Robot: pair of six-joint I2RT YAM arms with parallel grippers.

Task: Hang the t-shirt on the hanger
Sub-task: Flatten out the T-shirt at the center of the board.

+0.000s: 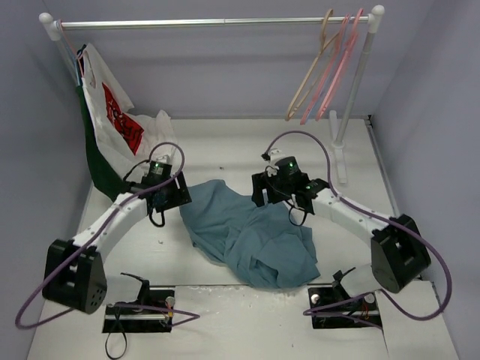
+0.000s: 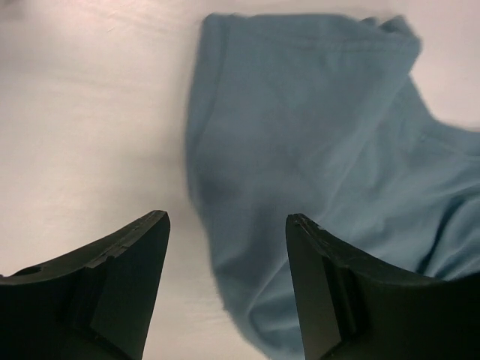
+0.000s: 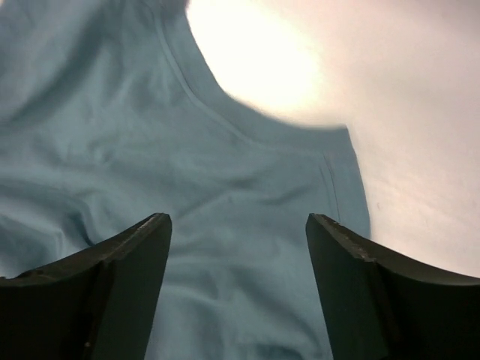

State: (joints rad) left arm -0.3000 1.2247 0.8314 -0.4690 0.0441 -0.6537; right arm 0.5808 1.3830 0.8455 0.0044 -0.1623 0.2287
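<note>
The teal-blue t-shirt lies crumpled on the white table between the two arms. My left gripper hovers over its left edge, open, and the cloth lies below, free of the fingers. My right gripper hangs open above the shirt's upper right part; in the right wrist view the collar seam and shoulder spread beneath the jaws with nothing gripped. The beige hanger hangs on the rail at the back right, far from both grippers.
Pink hangers hang beside the beige one on the metal rail. A white garment with red print and a dark green one hang at the rail's left end. The rail's right post stands behind the right arm.
</note>
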